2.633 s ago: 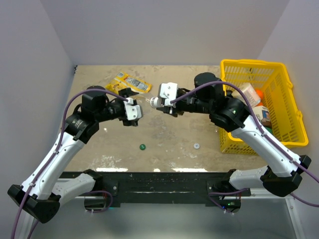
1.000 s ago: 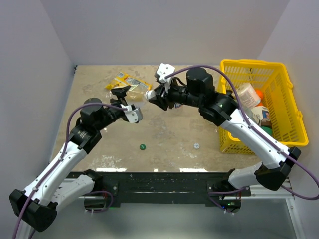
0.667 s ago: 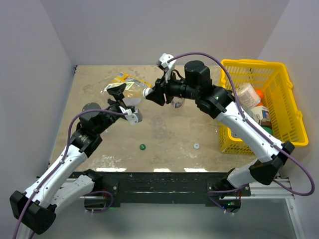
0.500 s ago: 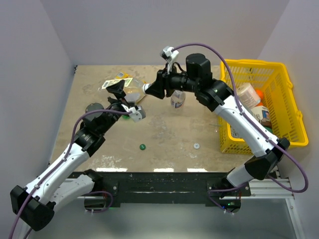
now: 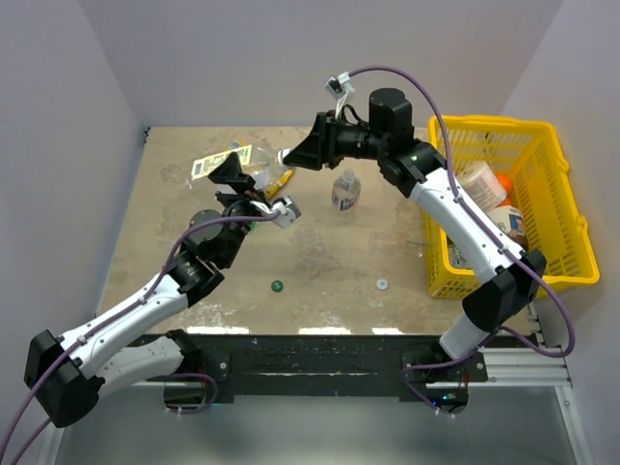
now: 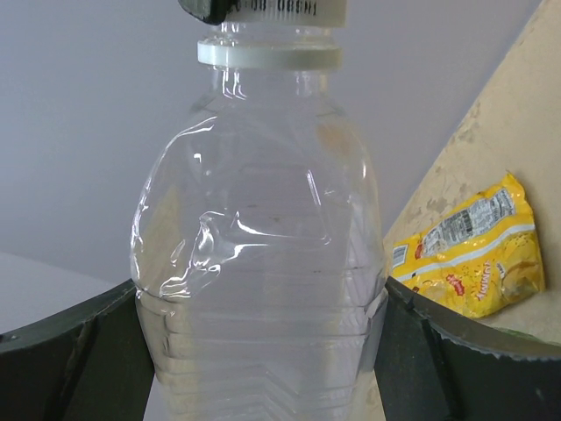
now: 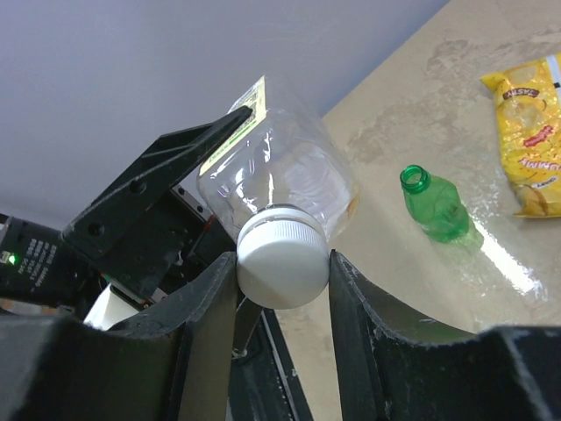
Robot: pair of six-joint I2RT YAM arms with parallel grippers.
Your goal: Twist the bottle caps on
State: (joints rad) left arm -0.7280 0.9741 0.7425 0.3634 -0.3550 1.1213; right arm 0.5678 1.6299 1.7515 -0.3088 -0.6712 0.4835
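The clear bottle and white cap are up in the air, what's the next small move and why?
Probably rotate the right tool to turn the white cap tighter while the left tool holds the clear bottle steady. The cap sits on the bottle's neck in the right tool's grip, and the left tool clamps its body. How far it is threaded does not show.

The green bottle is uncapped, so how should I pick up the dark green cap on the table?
Grip the dark green cap by its round side wall, fingers coming straight down from above. It lies flat and low on the table with bare surface around it, so a sideways approach would likely find little to pinch.
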